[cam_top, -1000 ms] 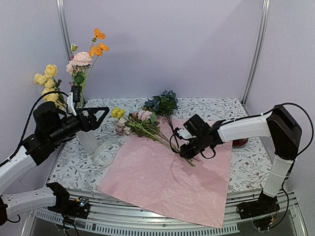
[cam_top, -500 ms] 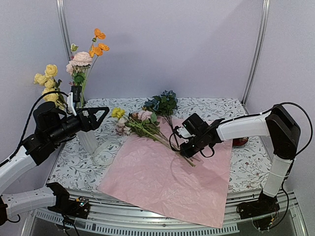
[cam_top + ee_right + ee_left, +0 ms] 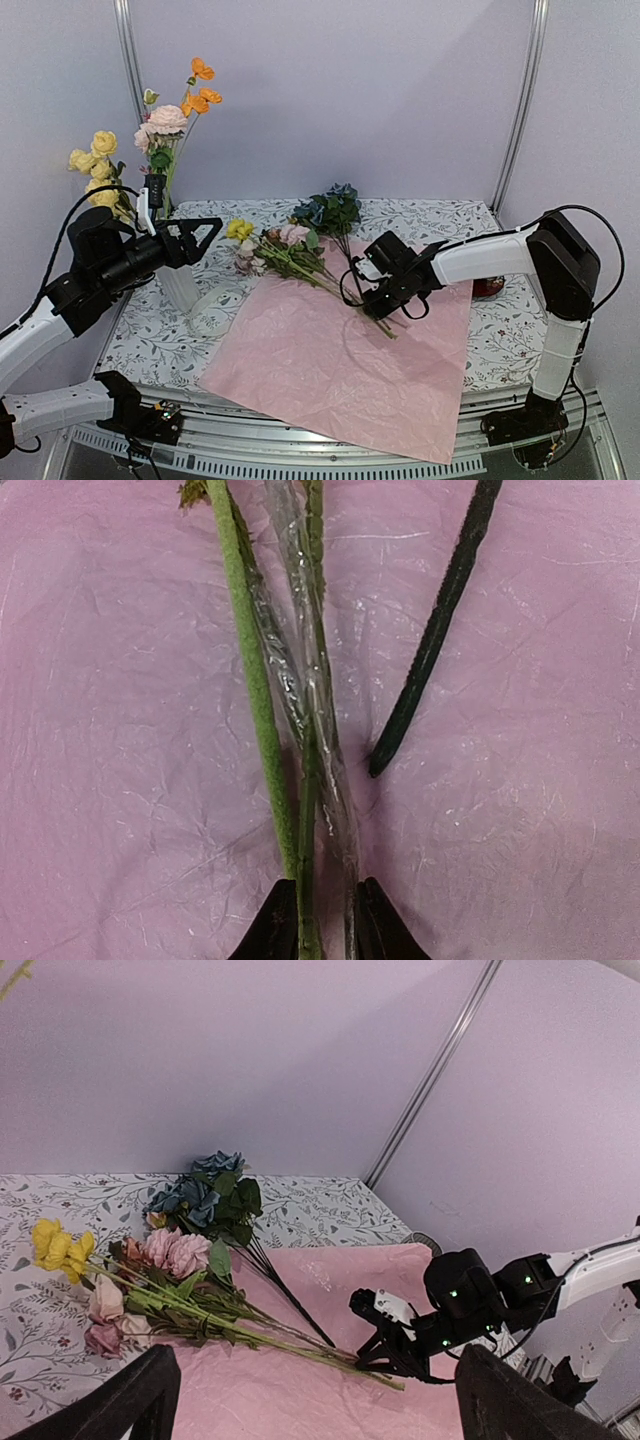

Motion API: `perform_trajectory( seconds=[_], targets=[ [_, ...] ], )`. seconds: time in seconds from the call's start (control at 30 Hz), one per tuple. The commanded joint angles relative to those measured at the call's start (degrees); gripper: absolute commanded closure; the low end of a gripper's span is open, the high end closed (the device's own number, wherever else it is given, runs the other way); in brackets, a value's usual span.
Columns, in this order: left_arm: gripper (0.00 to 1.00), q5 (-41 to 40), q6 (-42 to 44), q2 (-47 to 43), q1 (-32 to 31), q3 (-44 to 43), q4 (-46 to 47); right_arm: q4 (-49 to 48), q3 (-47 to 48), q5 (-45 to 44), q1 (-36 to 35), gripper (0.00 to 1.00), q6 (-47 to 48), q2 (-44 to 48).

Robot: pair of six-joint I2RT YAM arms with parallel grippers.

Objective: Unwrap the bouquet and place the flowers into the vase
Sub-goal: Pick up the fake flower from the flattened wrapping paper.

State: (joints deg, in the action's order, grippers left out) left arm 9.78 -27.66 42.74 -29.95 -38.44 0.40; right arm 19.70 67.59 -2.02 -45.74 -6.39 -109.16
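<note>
left gripper (image 3: 205, 240): wide apart, raised beside vase (image 3: 180, 288) | right gripper (image 3: 375, 310): down at stem ends of flowers (image 3: 290, 250) | underneath: pink paper (image 3: 330, 370)

A plain, unmarked pale lavender wall (image 3: 350, 90) closes the back of the booth, and panels of the same colour run along both sides. Two slim silvery metal uprights stand where the panels meet, the left upright (image 3: 127, 60) leaning slightly and the right upright (image 3: 522, 100) slanting the other way. The counter (image 3: 440, 215) is covered with a white cloth printed all over with grey leafy sprigs. Ribbed metal rails (image 3: 280, 440) run along its near edge. The light is soft and even, casting only faint shadows on the cloth.
</note>
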Motion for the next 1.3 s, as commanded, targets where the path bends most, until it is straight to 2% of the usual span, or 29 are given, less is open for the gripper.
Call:
perform_trajectory(
  seconds=[0.0,0.8,1.03,1.27],
  targets=[
    [0.02,-0.4,0.4,-0.3,-0.7,0.5,0.6,-0.3,1.2,-1.6,0.2,0.78,0.2,-1.1],
    [0.02,-0.3,0.4,0.3,-0.8,0.3,0.6,0.1,4.0,-0.6,0.8,0.8,0.9,-3.4],
    [0.02,-0.3,0.3,0.6,-0.8,0.1,0.6,0.2,4.3,-0.3,0.8,0.96,1.3,-2.4],
    [0.02,0.3,0.1,0.8,-0.8,-0.6,0.6,-0.6,3.3,-0.5,0.7,0.97,1.5,3.3]
  ],
)
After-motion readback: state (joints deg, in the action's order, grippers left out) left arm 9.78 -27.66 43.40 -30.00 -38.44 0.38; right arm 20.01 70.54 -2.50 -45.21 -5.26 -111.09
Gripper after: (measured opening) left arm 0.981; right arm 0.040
